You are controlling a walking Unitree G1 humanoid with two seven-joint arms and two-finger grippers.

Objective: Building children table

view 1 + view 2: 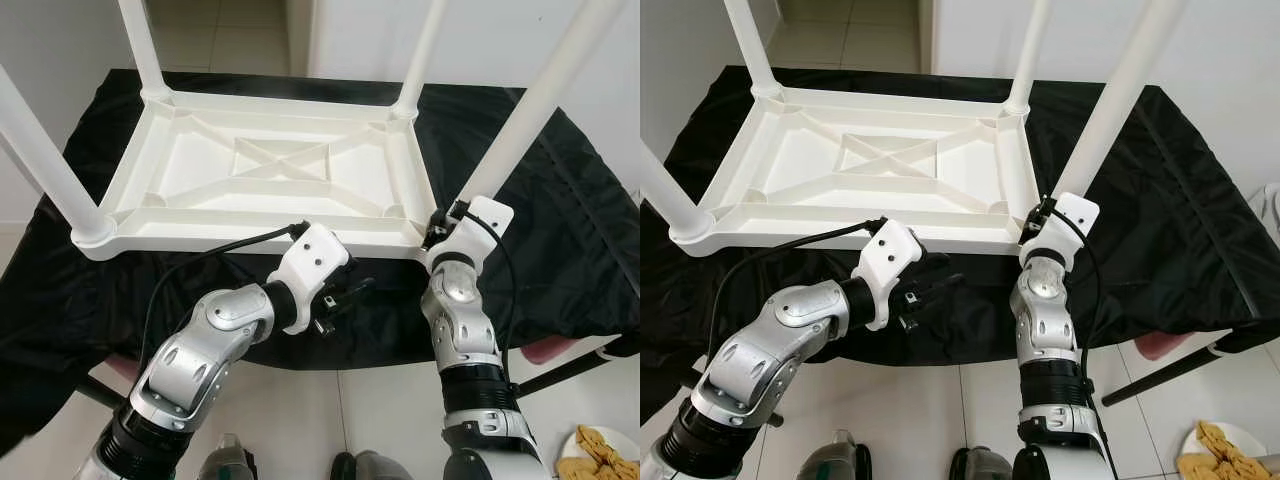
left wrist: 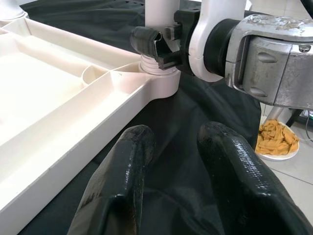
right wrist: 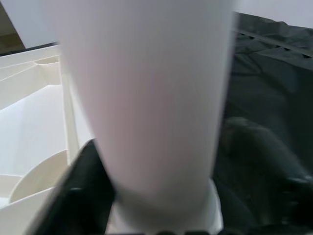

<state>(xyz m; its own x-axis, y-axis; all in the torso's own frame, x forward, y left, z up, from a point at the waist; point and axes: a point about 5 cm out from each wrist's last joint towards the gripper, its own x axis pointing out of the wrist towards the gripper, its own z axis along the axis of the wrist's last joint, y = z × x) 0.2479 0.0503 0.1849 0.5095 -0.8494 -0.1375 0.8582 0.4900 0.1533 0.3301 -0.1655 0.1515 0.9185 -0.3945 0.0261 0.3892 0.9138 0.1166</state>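
A white plastic children's table (image 1: 250, 240) lies upside down on a black cloth (image 1: 560, 230), with all its legs pointing up. My right gripper (image 1: 440, 225) is at the near right corner, shut around the base of the near right leg (image 1: 540, 100). In the right wrist view that leg (image 3: 151, 98) sits between the black fingers (image 3: 83, 191). My left gripper (image 1: 345, 295) hovers open over the cloth just in front of the table's near rim, holding nothing. The left wrist view looks past its fingertips (image 2: 139, 142) to the leg socket (image 2: 159, 81) and the right gripper's finger (image 2: 146, 41).
Three other legs stand at the near left (image 1: 40, 150), far left (image 1: 140, 45) and far right (image 1: 425, 55) corners. A white plate with yellow pieces (image 1: 600, 455) lies on the tiled floor at the lower right. A dark bar (image 1: 570, 370) juts out below the cloth's right edge.
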